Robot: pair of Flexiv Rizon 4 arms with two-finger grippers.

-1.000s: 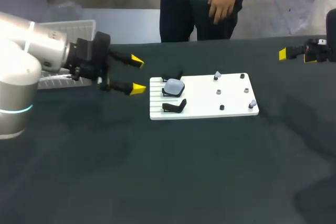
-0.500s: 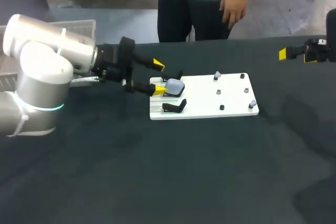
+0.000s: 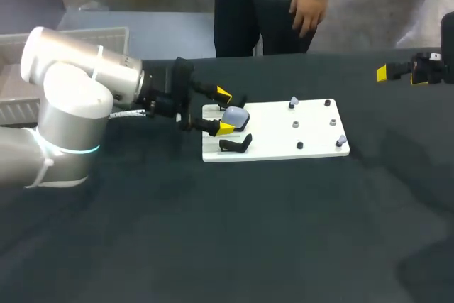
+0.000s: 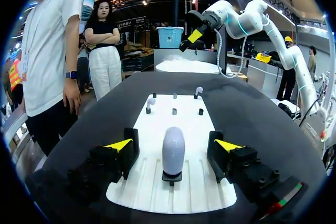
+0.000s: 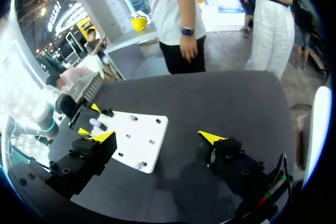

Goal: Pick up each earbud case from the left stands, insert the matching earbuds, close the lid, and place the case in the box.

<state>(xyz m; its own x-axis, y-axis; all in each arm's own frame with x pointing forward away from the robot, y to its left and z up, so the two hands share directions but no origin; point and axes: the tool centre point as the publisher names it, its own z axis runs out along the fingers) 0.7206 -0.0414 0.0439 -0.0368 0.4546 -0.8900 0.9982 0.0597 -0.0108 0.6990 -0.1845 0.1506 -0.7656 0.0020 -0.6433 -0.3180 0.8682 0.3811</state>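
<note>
Main risk, my call: the left hand (image 3: pixel 224 111) closes off-centre. The earbud case (image 4: pixel 173 150) sits on its small black stand (image 4: pixel 172 176) at the near end of the white board (image 4: pixel 157 195), and it looks smooth and rounded. If one finger reaches it first, it could tip or get pushed off the stand, or squirt out of the pinch.

Second risk: in the head view the nearer finger sits close to the empty stand (image 3: pixel 236 145) next to it. A low or skewed close could catch that stand and drag the board across the table (image 3: pixel 284 232). That would disturb the earbuds (image 3: pixel 294 103) perched on their pegs further along.

Left hand: fingers wide apart, one on each side of the case. In the wrist view there is a clear gap on both sides, so it touches nothing and holds nothing. The case is roughly centred between the yellow tips, slightly ahead of them.

Right hand (image 5: pixel 157 137): fingers spread, empty, over bare table well apart from the board.

Box (image 3: pixel 85 33) sits behind the left arm, off the table's far left corner.
</note>
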